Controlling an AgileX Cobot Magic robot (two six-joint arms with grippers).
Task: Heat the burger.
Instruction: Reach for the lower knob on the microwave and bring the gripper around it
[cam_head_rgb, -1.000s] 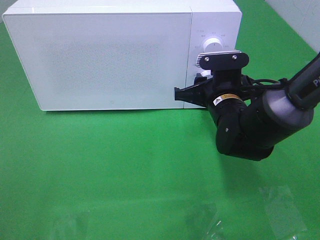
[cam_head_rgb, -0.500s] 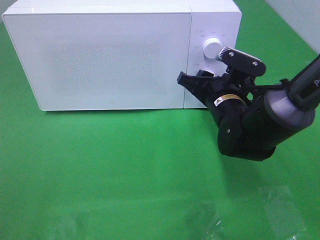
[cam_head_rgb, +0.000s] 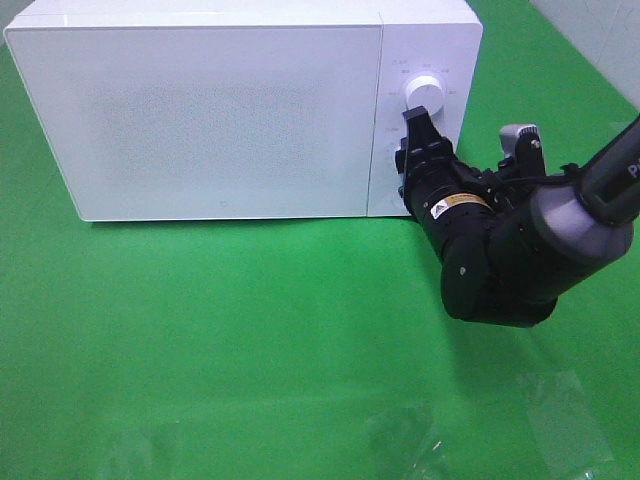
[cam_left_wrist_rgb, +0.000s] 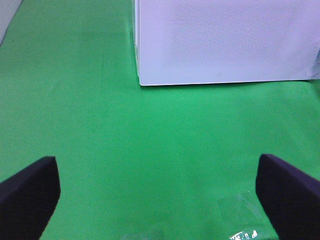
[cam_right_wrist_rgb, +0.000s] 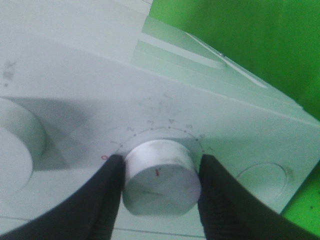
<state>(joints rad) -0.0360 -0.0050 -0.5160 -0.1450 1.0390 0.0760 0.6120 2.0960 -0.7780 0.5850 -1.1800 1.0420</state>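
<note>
The burger is out of view. A white microwave stands at the back of the green table with its door closed. My right gripper is at its control panel, with the fingers one above the other. In the right wrist view the right gripper is shut on the lower dial knob, one black finger on each side; the knob's red mark points toward me. My left gripper hangs open over bare green cloth in front of the microwave's left corner, holding nothing.
A second, upper knob sits above the gripped one. Crinkled clear plastic lies on the cloth near the front edge, with another patch to the right. The right arm's bulky black wrist stands in front of the panel.
The right wrist has rolled about a quarter turn on the lower knob: the fingers went from side by side to one above the other, and the camera bracket swung from the top to the right.
</note>
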